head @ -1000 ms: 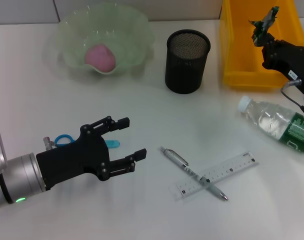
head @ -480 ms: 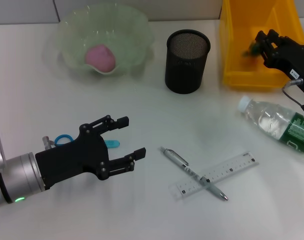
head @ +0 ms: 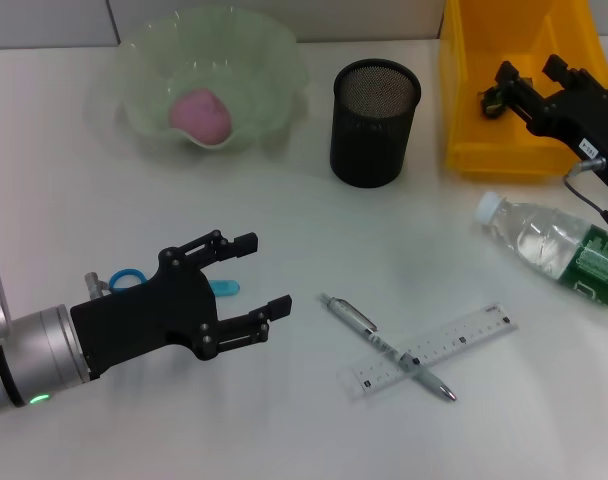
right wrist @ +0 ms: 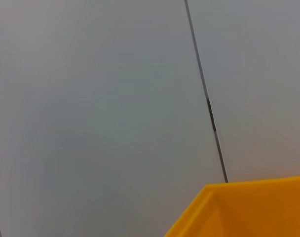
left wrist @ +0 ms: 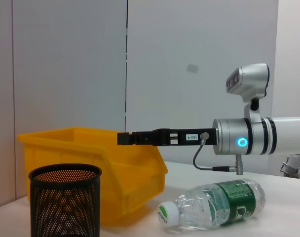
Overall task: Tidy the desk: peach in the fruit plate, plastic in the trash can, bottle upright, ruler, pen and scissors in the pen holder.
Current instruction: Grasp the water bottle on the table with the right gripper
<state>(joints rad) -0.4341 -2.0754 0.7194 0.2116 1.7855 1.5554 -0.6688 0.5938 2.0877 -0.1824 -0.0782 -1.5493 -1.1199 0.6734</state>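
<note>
The pink peach (head: pixel 201 113) lies in the pale green fruit plate (head: pixel 134 60). A dark scrap of plastic (head: pixel 492 99) rests inside the yellow trash can (head: pixel 474 120), just beside my right gripper (head: pixel 529 72), which hangs open over the bin. On its side at the right lies the clear bottle (head: pixel 559 250) with a green label. The pen (head: pixel 356 318) crosses the clear ruler (head: pixel 474 334) in front of the black mesh pen holder (head: pixel 375 122). My left gripper (head: pixel 266 275) hovers open above the scissors (head: pixel 127 278), of which only the blue handles show.
The left wrist view shows the pen holder (left wrist: pixel 65 200), the trash can (left wrist: pixel 91 163), the lying bottle (left wrist: pixel 214 205) and my right gripper (left wrist: pixel 140 138) from the side. A corner of the trash can (right wrist: pixel 248 207) shows at the lower right of the right wrist view.
My right gripper opened over the bin; the plastic it held above the trash can now lies inside. The left arm has not moved.
</note>
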